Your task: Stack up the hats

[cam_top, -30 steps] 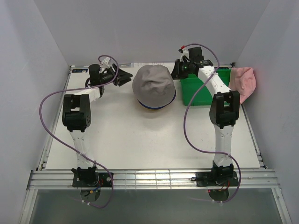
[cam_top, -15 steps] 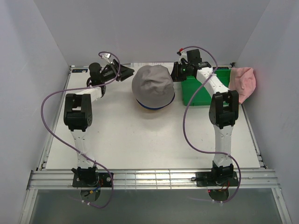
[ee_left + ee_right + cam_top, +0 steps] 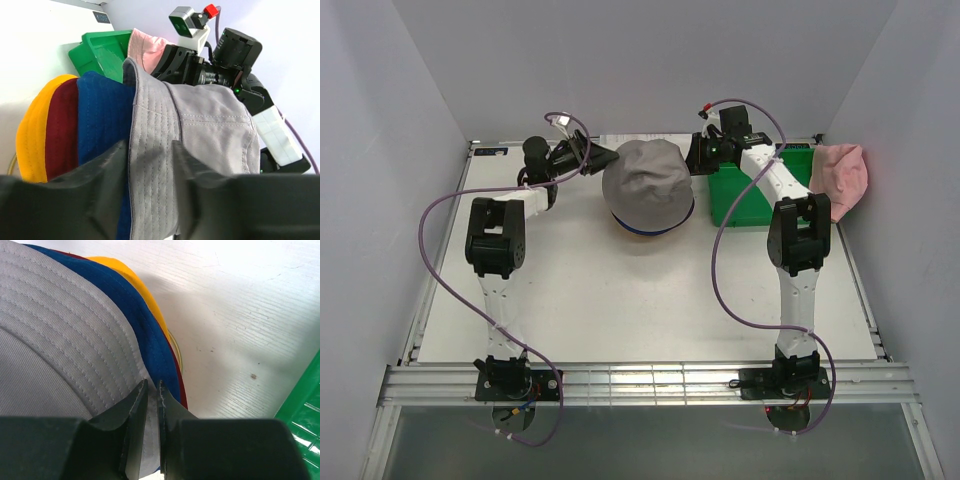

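The hats [image 3: 648, 195] sit mostly in one pile between the two grippers in the overhead view. The grey hat [image 3: 645, 178] is on top and a rim of the blue hat [image 3: 655, 230] shows under its near edge. The left gripper [image 3: 598, 160] meets the pile's left side and the right gripper [image 3: 694, 155] meets its right side. The green bin [image 3: 745, 205] stands just beyond the right gripper, away from the pile. The pink hat [image 3: 842, 172] lies past the bin, well apart from both grippers, at the edge of the table [image 3: 620, 290].

In the left wrist view, the left gripper [image 3: 149, 162] is about half open, with one finger [image 3: 107, 167] on each side of the grey hat's [image 3: 200, 125] brim. The brim is not visibly squeezed. The blue hat [image 3: 102, 115], dark red hat [image 3: 62, 130] and yellow hat [image 3: 32, 135] are nested beneath it, to the left of the fingers. The right gripper's black body shows at the hat's far side, with the bin [image 3: 100, 52] and pink hat [image 3: 142, 47] behind.

In the right wrist view, the right gripper [image 3: 151, 390] is almost closed, pinching the edge of the grey hat's [image 3: 60, 330] brim in a thin gap. Ahead of the tips, the blue [image 3: 135, 325], dark red [image 3: 181, 390] and yellow [image 3: 130, 277] rims fan out below the grey. The bin's corner [image 3: 305, 410] is to the right.
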Tool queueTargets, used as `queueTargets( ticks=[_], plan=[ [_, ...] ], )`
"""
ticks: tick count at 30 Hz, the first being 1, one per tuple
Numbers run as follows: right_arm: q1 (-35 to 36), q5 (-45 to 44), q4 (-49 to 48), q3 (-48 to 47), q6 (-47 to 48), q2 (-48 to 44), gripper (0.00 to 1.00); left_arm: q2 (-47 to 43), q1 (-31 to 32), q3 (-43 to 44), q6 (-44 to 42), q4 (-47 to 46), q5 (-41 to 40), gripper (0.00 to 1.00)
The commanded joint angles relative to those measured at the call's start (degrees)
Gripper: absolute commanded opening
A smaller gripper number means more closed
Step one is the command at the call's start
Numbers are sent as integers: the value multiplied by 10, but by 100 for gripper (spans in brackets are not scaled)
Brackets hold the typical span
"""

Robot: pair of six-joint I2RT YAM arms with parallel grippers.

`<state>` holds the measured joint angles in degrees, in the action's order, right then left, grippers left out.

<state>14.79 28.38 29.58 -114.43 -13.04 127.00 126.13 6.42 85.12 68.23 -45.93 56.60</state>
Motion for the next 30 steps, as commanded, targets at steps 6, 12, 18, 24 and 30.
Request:
queueTargets(
  ticks=[6, 12, 18, 24, 30],
  plan=[
    [8, -4, -22, 22, 6, -24, 19, -2, 1, -28, 38, -77, 6, 13],
    [8, -17, -24, 29, 6, -29, 18, -11, -2, -66, 30, -81, -6, 0],
    [4, -30, -26, 36, 6, -33, 18, -21, -11, -132, 23, -110, -3, 0],
    [2, -32, -29, 32, 1, -34, 18, -31, -18, -166, 25, -133, 3, 0],
    [-8, -48, -25, 24, -14, -47, 28, -45, -18, -152, 26, -123, 7, 0]
  ],
)
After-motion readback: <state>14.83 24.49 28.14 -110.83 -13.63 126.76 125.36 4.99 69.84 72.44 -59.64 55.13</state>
